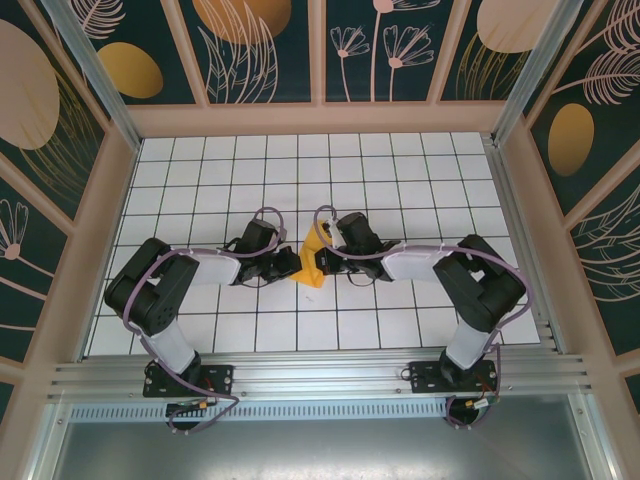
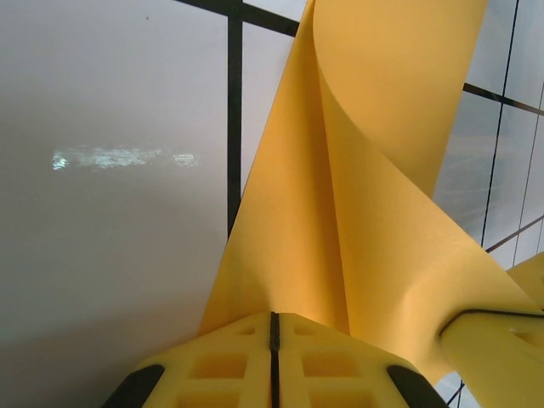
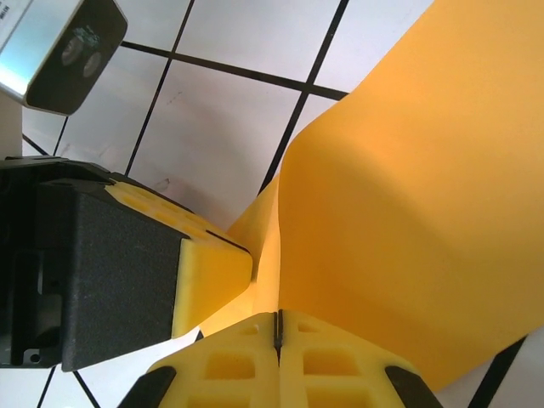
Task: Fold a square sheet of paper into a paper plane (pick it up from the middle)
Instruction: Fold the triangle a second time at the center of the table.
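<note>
White tiled table (image 1: 400, 180), leaf-patterned walls | both arms elbow-bent, wrists turned inward, meeting mid-table | left gripper (image 1: 288, 266) clamped on the sheet of paper (image 1: 312, 262) | right gripper (image 1: 326, 248) pinching it too | paper curled between them, mid-table.

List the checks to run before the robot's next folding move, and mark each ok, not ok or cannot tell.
1. Left hand shut on the paper sheet: ok.
2. Right hand shut on the sheet: ok.
3. Both hands pinching close beside each other: ok.
4. Sheet creased flat: not ok, it curves loosely.
5. Sheet lifted clear of the tiled table: cannot tell.
</note>
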Motion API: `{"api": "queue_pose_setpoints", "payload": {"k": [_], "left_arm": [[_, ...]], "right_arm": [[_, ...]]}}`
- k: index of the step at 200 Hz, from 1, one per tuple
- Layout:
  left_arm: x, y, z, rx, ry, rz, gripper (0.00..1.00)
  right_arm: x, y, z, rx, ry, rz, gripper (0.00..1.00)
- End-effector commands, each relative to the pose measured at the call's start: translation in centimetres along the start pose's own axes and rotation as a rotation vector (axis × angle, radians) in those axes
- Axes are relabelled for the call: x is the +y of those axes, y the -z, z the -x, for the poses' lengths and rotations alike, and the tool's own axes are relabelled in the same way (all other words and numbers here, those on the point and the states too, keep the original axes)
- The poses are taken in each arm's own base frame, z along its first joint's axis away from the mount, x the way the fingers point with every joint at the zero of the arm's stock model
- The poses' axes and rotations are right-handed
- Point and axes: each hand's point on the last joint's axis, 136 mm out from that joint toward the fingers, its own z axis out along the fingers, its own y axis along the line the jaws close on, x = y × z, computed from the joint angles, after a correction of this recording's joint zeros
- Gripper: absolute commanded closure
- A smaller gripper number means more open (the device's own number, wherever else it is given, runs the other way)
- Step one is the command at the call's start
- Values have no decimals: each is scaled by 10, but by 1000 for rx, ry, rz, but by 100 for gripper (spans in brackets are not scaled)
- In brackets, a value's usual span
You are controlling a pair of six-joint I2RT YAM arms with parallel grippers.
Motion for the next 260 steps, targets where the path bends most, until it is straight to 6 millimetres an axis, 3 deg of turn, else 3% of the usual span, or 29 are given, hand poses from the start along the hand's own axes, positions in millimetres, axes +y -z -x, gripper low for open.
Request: {"api": "queue_pose_setpoints", "payload": {"k": [1,114,260], "left_arm": [[34,-8,-14,38,21,124,91],[33,-7,-12,38,17,128,91],[32,-7,-13,41,15,130,91]], "right_arm": [[-2,-4,-1,37,48,10,94],[-9,1,8,54,113,31,93],[-22,-10,-1,108,180,14,92]]}}
